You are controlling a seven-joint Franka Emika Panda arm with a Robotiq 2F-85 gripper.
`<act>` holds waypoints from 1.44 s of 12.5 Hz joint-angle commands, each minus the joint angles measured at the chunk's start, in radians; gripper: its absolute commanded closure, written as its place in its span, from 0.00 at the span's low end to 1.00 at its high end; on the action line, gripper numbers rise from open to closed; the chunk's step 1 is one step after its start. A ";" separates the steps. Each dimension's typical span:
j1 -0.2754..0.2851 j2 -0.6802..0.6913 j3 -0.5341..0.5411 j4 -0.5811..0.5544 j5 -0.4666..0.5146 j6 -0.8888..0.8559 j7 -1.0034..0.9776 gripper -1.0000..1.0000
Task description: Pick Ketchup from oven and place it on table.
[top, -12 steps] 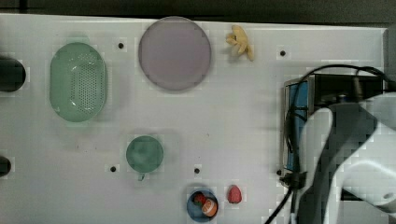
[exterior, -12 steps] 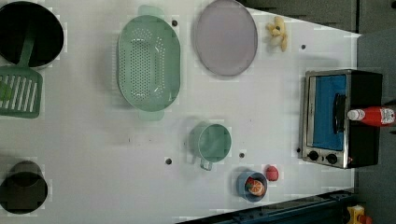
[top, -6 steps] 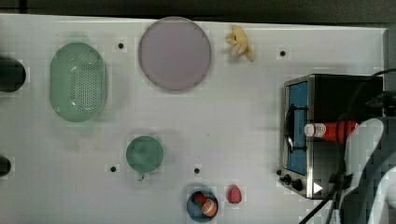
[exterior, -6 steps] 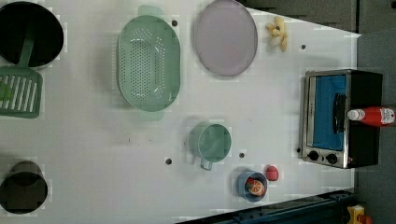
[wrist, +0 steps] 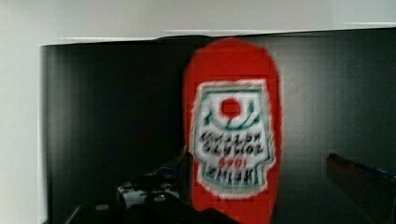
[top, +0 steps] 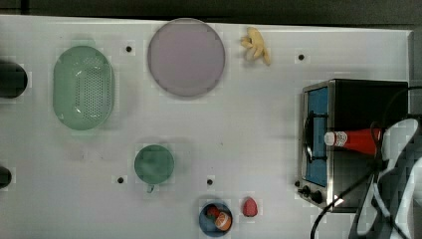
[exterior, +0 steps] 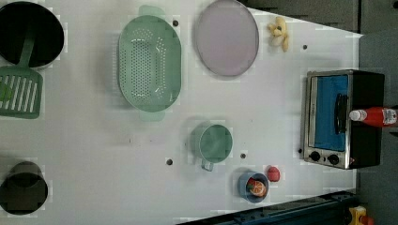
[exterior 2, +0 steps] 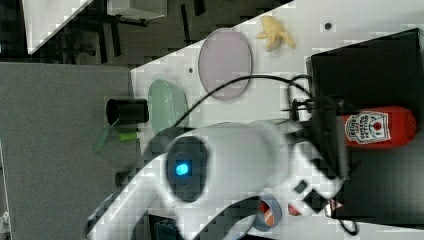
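The Ketchup [top: 353, 139] is a red bottle with a white cap, lying on its side on the black top of the oven [top: 363, 99], cap toward the blue glass door. The left view shows the Ketchup [exterior: 375, 116] on the oven [exterior: 366, 89] too. In the right view my gripper [exterior 2: 332, 132] sits at the Ketchup's [exterior 2: 380, 126] cap end. In the wrist view my gripper [wrist: 257, 161] stands open, one finger on each side of the Ketchup [wrist: 231, 126], with a gap only on the right side. The white table [top: 249, 124] stretches to the top view's left.
On the table lie a green colander [top: 83, 87], a purple plate [top: 185, 57], a banana [top: 255, 45], a green cup [top: 154, 164], a blue bowl [top: 215, 219] of toy fruit and a small red piece [top: 249, 206]. My white arm [top: 393, 169] covers the oven's corner.
In the top view my arm has slid off the oven toward the top view's right and lower edge, uncovering the Ketchup. The bottle and oven have not moved.
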 commanded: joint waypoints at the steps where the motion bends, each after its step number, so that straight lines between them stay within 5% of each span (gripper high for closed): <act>1: -0.004 -0.007 0.011 -0.004 0.040 0.030 -0.037 0.00; 5: -0.007 0.050 0.012 -0.008 0.070 0.080 -0.037 0.00; 6: -0.008 0.051 0.013 -0.009 0.070 0.075 -0.038 0.20; 8: -0.008 0.047 0.012 -0.005 0.070 0.075 -0.038 0.37; 14: 0.086 -0.109 0.079 0.263 0.042 -0.271 -0.038 0.37; 18: 0.164 -0.159 0.216 0.267 0.031 -0.337 -0.038 0.37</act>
